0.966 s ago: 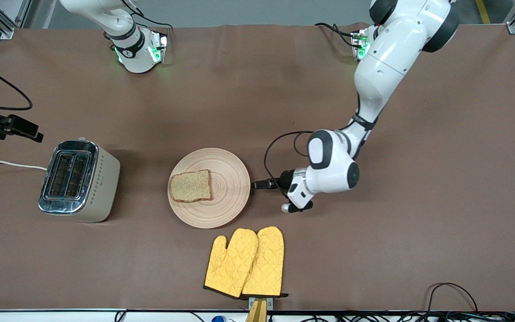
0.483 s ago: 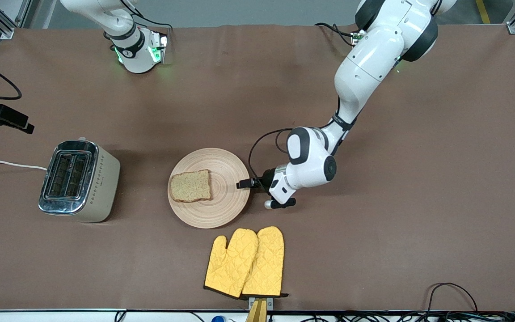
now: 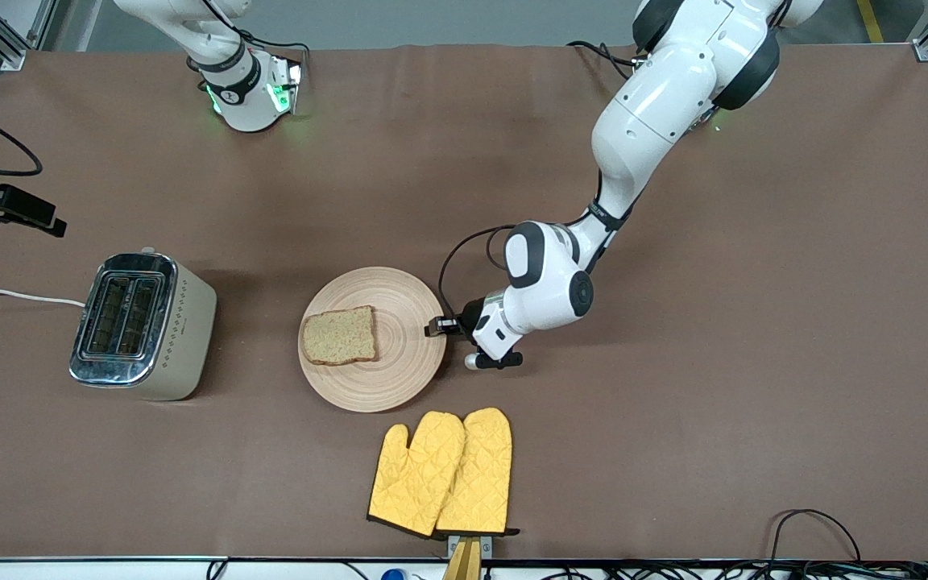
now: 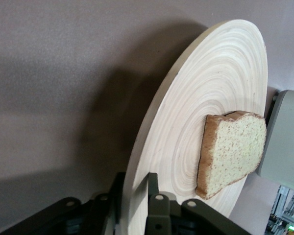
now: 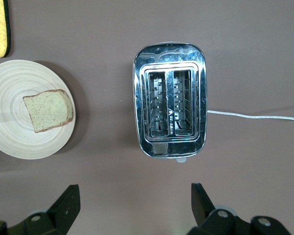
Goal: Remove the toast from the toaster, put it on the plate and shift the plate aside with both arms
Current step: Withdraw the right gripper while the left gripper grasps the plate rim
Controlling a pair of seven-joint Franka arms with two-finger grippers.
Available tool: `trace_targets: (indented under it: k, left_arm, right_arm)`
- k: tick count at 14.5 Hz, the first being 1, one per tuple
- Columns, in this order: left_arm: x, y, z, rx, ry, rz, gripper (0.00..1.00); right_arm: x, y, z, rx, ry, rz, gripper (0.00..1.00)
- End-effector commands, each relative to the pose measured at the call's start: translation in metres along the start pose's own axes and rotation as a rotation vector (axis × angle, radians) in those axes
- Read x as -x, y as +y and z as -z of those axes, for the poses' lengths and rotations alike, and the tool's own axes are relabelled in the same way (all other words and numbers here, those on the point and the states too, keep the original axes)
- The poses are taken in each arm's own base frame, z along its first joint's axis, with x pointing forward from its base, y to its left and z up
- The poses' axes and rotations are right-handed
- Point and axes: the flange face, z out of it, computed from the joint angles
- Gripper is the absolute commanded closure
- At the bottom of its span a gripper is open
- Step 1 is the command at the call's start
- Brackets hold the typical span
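The round light-wood plate (image 3: 399, 366) lies at the middle of the table, with the toast (image 3: 341, 335) flat on the half toward the toaster. My left gripper (image 3: 434, 327) is low at the plate's rim toward the left arm's end. In the left wrist view the left gripper (image 4: 135, 181) is shut on the plate (image 4: 206, 98), one finger above the rim and one below, and the toast (image 4: 232, 152) lies farther in. My right gripper (image 5: 134, 205) hangs open and empty over the table by the toaster (image 5: 170, 107). The plate (image 5: 19, 137) and toast (image 5: 48, 110) show there too.
A chrome two-slot toaster (image 3: 142, 322) stands toward the right arm's end, its white cord (image 3: 13, 295) running off the table. A pair of yellow oven mitts (image 3: 444, 471) lies nearer the front camera than the plate.
My left arm has slid in toward the plate and its fingers have shut on the rim. The plate has shifted slightly toward the toaster. The right gripper has barely moved.
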Motion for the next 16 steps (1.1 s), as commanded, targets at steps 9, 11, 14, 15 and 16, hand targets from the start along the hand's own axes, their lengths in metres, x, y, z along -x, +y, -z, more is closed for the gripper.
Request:
trace_targets:
  k: [9, 11, 14, 15, 16]
  left_arm:
    - [-0.012, -0.012, 0.139, 0.066, 0.001, -0.132, 1.00]
    - [-0.022, -0.051, 0.188, 0.089, -0.062, -0.164, 1.00]
    - [-0.054, -0.147, 0.259, 0.190, -0.120, -0.229, 1.00]
    - [-0.063, -0.178, 0.282, 0.201, -0.128, -0.243, 1.00]
    - [-0.073, -0.214, 0.310, 0.179, -0.139, -0.253, 1.00]
  right_arm:
    - [0.005, -0.017, 0.017, 0.074, 0.036, 0.037, 0.00]
    - [0.006, -0.017, 0.016, 0.074, 0.030, 0.037, 0.00]
    - [0.006, -0.017, 0.016, 0.073, 0.030, 0.036, 0.00]
    - [0.006, -0.017, 0.016, 0.073, 0.030, 0.036, 0.00]
    - [0.006, -0.017, 0.016, 0.073, 0.030, 0.036, 0.00]
